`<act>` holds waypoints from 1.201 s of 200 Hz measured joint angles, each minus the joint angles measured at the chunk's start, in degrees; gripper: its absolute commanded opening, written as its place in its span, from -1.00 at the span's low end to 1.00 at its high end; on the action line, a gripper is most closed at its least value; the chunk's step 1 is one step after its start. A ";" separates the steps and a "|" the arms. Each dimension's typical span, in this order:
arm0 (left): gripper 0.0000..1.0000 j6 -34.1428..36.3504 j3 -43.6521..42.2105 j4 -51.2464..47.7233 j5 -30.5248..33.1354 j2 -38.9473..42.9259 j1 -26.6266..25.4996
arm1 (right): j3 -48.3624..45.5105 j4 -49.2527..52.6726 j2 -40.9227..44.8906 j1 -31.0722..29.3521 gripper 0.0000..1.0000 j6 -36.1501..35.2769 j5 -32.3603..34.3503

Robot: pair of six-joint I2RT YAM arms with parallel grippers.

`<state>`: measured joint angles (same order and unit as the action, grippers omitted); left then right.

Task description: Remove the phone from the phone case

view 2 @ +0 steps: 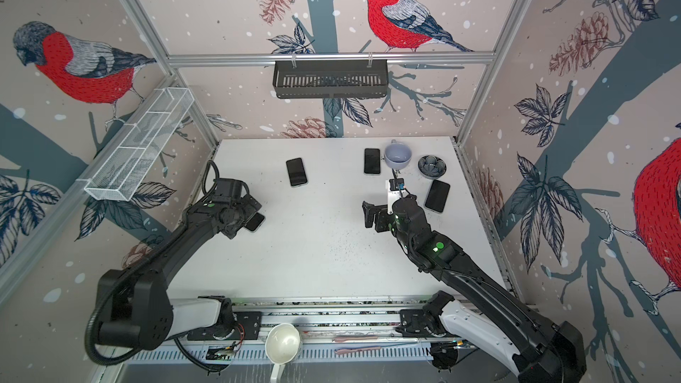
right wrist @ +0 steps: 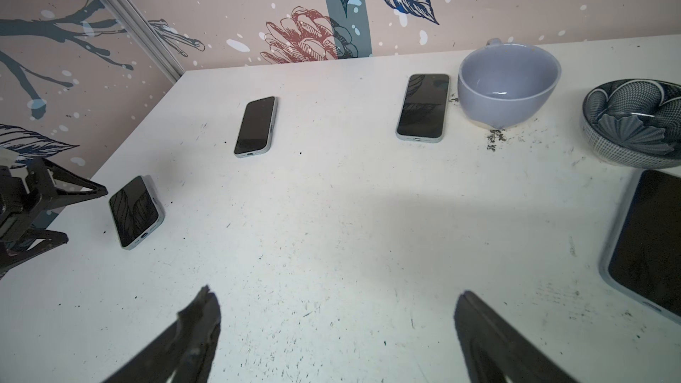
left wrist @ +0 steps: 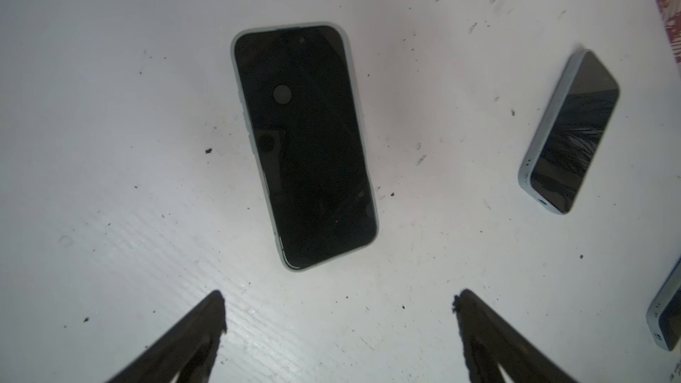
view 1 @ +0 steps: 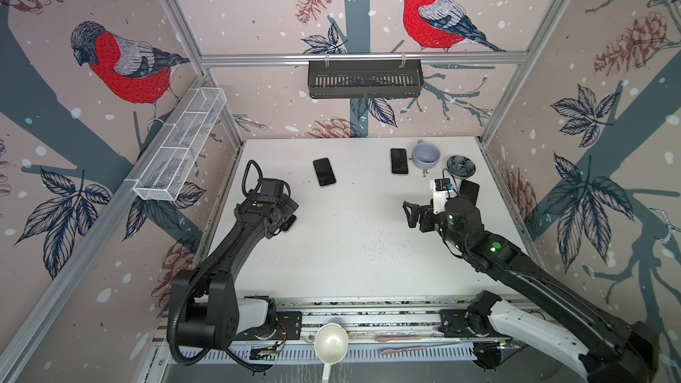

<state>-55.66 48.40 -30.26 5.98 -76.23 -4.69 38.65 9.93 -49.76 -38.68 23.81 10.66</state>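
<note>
1. White table (view 1: 350, 252), dirt-speckled, with bird-print walls (view 1: 258, 12) around it; a cup (view 1: 426, 155), a small bowl (view 1: 460, 166) and other phones (view 1: 324, 172) lie elsewhere on it.
2. Task phone (left wrist: 304, 145) lies flat, screen up, fully seated in its pale case (left wrist: 236, 46), just ahead of the left gripper (left wrist: 339, 300) and untouched.
3. Jaws of the left gripper: spread wide, empty. The width looks chosen to straddle the case.
4. At mid-table the right gripper (right wrist: 335, 296) hovers, jaws wide, empty; probably positioned to brace the case.

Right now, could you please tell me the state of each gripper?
Left gripper: open, holding nothing.
Right gripper: open, holding nothing.
</note>
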 measured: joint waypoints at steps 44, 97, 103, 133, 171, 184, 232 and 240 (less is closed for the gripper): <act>0.93 1.49 5.55 -2.43 -1.97 -12.70 3.02 | -0.37 -1.36 -2.05 -1.40 0.99 0.00 -0.96; 0.91 2.58 9.77 -3.69 -2.27 -21.31 3.08 | -0.57 -2.51 -3.15 -2.51 0.99 -0.11 -1.01; 0.92 2.58 10.12 -3.39 -2.25 -21.55 3.08 | -0.70 -2.71 -3.17 -2.60 0.99 -0.15 -1.01; 0.91 2.49 11.61 -3.48 -2.23 -23.78 3.08 | -1.46 -3.45 -3.63 -2.95 0.99 -0.20 -0.90; 0.91 1.97 13.53 -3.74 -1.16 -25.66 3.08 | -1.84 -4.44 -5.46 -3.32 0.99 -0.24 -0.94; 0.91 1.62 14.53 -4.55 -0.48 -26.60 3.10 | -1.84 -4.44 -6.19 -3.52 0.99 -0.26 -0.94; 0.91 0.17 17.05 -6.73 1.73 -28.96 4.33 | -2.03 -4.79 -6.91 -3.69 0.99 -0.76 -1.07; 0.90 0.15 17.33 -6.82 1.75 -29.18 4.81 | -2.03 -4.83 -6.91 -3.69 0.99 -1.27 -1.07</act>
<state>-55.51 65.73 -37.08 7.73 -105.41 0.12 36.62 5.10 -56.66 -42.37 22.55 9.58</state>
